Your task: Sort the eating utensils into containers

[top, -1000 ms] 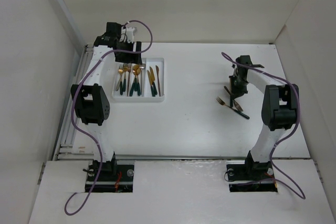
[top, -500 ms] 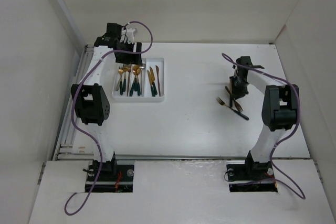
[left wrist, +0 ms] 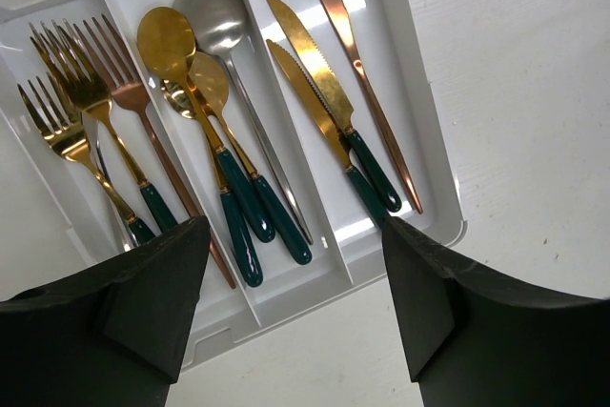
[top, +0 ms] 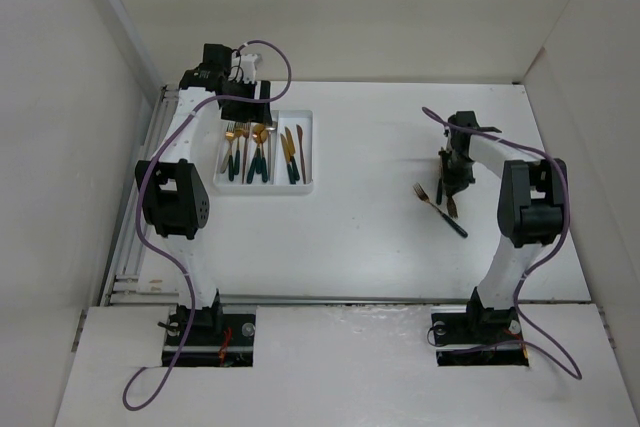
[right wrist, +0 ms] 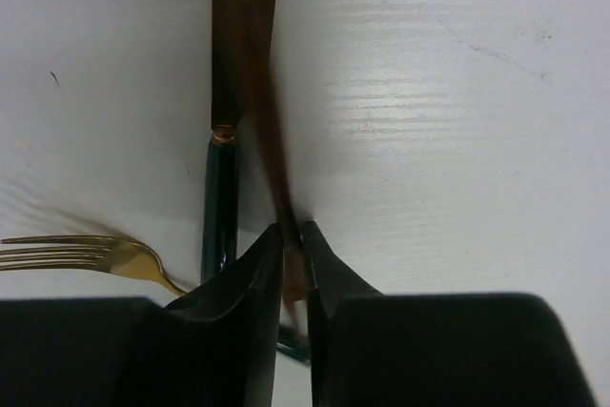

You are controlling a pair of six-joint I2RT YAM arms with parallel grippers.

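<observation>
Grip check: right claw (right wrist: 293,245) pinched tight on slim copper utensil (right wrist: 265,111), blurred, sticking out ahead over surface (right wrist: 457,92). Green-handled knife (right wrist: 221,188) just left of claw, parallel; gold fork (right wrist: 81,254) further left. Left claw (left wrist: 295,302) spread wide above tray (left wrist: 431,169): forks (left wrist: 91,92) left, spoons (left wrist: 181,54) middle, knives (left wrist: 315,73) right.

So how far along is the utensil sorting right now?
Mostly done. The white tray already holds forks, spoons and knives, one kind per compartment. In hand: the right jaws are shut on a copper-coloured utensil, blurred, close to the table. To go: a gold fork and a green-handled knife lying beside it. The left jaws hang open and empty over the tray.
</observation>
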